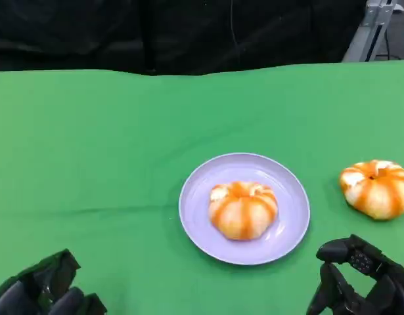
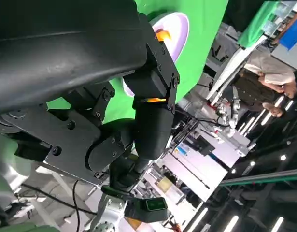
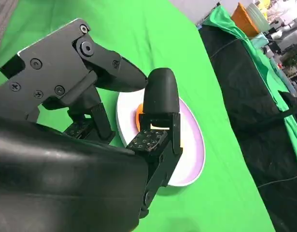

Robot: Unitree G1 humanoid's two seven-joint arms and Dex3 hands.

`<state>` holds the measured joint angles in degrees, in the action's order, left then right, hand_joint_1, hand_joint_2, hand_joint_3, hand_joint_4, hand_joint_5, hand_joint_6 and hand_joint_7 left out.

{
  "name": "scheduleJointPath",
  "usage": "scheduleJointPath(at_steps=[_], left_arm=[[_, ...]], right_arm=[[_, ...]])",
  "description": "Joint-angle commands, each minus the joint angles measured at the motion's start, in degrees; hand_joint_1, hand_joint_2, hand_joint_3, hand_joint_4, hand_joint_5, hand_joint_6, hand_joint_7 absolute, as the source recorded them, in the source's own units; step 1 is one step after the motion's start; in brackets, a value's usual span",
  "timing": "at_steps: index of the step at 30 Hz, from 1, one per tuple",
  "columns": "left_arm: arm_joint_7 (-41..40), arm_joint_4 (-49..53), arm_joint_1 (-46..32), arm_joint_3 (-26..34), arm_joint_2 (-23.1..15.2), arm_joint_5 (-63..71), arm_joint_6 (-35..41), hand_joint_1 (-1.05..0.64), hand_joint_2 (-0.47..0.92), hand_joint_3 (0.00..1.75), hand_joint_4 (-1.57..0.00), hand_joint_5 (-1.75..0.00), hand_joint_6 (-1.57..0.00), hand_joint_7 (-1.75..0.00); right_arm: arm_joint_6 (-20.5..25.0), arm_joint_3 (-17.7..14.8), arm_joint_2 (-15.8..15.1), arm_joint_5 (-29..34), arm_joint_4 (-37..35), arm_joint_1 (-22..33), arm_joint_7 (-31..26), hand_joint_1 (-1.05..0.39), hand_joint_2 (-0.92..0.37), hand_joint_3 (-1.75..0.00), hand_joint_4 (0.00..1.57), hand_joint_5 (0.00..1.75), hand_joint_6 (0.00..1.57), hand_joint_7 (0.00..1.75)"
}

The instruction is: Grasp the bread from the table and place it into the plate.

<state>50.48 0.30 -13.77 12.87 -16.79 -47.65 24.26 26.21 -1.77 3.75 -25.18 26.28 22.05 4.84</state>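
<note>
Nearest the robot, the left hand (image 1: 47, 289) is seen at the near edge of the green surface (image 1: 90, 164), well to the near-left of the plate (image 1: 195, 220). Its fingers appear drawn in and nothing is held in it; from its distance to the plate it is judged to be parked out of the way rather than taking part.

The right hand (image 1: 362, 279) lies near-right of the plate, just off its rim. In the right wrist view its fingers (image 3: 160, 96) are seen nearly closed, with their tips together and nothing gripped, and the plate showing beyond them. This nearly closed, empty posture, close beside the plate, is judged to suit either a release just made or a readiness to reach for more bread.

On the plate, a round orange-and-white bread (image 1: 243, 210) rests slightly right of centre, fully inside the rim and touched by neither hand. For this piece the placing is judged done.

To the right of the plate, well apart from it and slightly farther back, a second bread (image 1: 377, 189) of the same kind sits on the bare surface, untouched. Being on the right hand's side, it is judged the likelier next object, and would be taken by that hand.

Beyond the plate, the surface ends against a dark backdrop (image 1: 188, 33).
</note>
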Motion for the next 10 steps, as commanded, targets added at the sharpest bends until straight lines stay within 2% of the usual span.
scheduleJointPath(at_steps=[1, 10], left_arm=[[0.1, 0.5, 0.2, 0.9, -0.1, 0.6, 0.0, -0.16, 0.61, 0.84, -0.87, -1.75, -0.81, -1.70], [-1.0, -1.2, -0.3, 1.0, 1.0, 0.3, 1.1, -0.16, 0.64, 0.86, -0.85, -1.75, -0.78, -1.72]], right_arm=[[0.1, -0.6, -0.5, -1.1, 0.3, 0.4, 0.5, -0.17, -0.54, -1.09, 0.92, 1.58, 0.86, 1.33], [0.0, -1.0, -0.9, -0.8, 0.6, 0.8, 0.9, -0.17, -0.54, -1.08, 0.94, 1.55, 0.86, 1.34]])
